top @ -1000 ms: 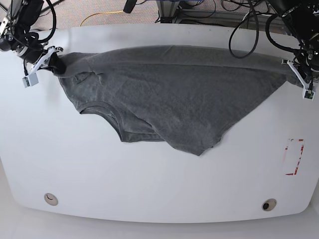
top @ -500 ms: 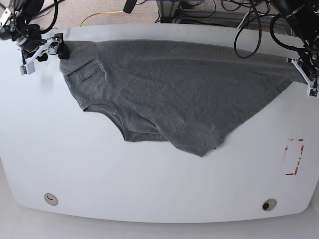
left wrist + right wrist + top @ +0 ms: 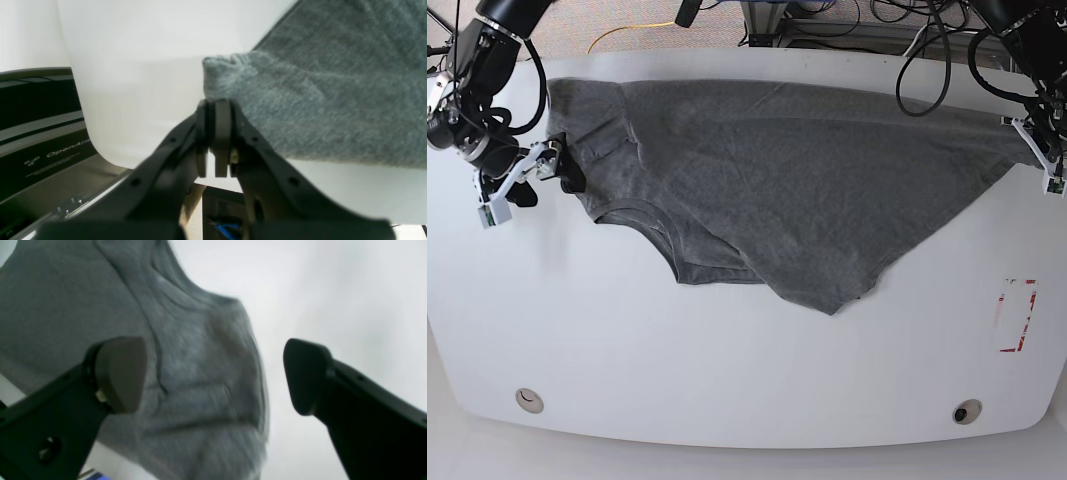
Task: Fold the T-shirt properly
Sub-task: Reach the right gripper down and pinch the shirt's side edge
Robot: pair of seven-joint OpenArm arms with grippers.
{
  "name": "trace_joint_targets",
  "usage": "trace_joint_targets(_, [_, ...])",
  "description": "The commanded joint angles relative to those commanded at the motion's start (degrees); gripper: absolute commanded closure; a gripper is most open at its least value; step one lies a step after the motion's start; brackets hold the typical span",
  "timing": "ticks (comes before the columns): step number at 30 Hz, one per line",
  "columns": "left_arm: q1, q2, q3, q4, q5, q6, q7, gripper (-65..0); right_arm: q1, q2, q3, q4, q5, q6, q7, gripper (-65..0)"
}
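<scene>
The right wrist view is blurry, so the folds of cloth there are hard to make out. In the base view the left claw is small and partly cut off by the picture's edge at 3 o'clock.

The big white table (image 3: 727,370) has rounded corners, two small round holes near its front edge and a red and white marker (image 3: 1017,315) at about 4 o'clock. Black cables (image 3: 927,50) and a yellow cord (image 3: 627,32) lie on the grey floor behind it, at 12 o'clock.

The large plain grey soft T-shirt (image 3: 777,180) lies crumpled across the back half of the table, with one point of cloth hanging toward 6 o'clock.

The left gripper (image 3: 215,110) is squeezed tight on a bunched corner of the T-shirt at the table's 3 o'clock edge.

The right gripper (image 3: 213,373) is spread wide and holds nothing; it hangs over the sleeve end of the T-shirt at 9 o'clock
</scene>
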Motion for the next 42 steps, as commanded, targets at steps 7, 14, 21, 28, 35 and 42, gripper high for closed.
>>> trace_joint_targets(7, [0.0, 0.09, 0.0, 0.09, 0.0, 0.0, 0.0, 0.0, 12.66, -4.48, -8.26, -11.16, -8.0, 0.0, 0.7, -62.0])
trace_joint_targets(14, [0.0, 0.18, 0.0, 0.35, -0.09, 0.0, 0.0, 0.0, 21.98, -4.84, -16.35, -25.67, -11.78, 0.0, 7.12, -62.0])
trace_joint_targets(21, [0.0, 0.26, 0.0, 0.35, -0.09, 0.0, 0.0, 0.0, 27.87, -4.75, -21.63, -38.59, -15.3, 0.0, 15.3, -62.0])
trace_joint_targets(28, [0.0, 0.26, 0.0, 0.35, -0.18, 0.0, 0.0, 0.0, 30.33, -4.92, -28.48, -47.74, -17.58, 0.0, 25.23, -62.0])
trace_joint_targets(35, [0.0, 0.26, 0.0, 0.35, -0.18, 0.0, 0.0, 0.0, 30.33, -6.33, -31.47, -50.2, -17.49, 0.0, 28.22, -62.0])
trace_joint_targets(42, [0.0, 0.26, 0.0, 0.18, -0.18, 0.0, 0.0, 0.0, 30.33, -8.7, -31.47, -50.29, -17.58, 0.0, 29.19, -61.8])
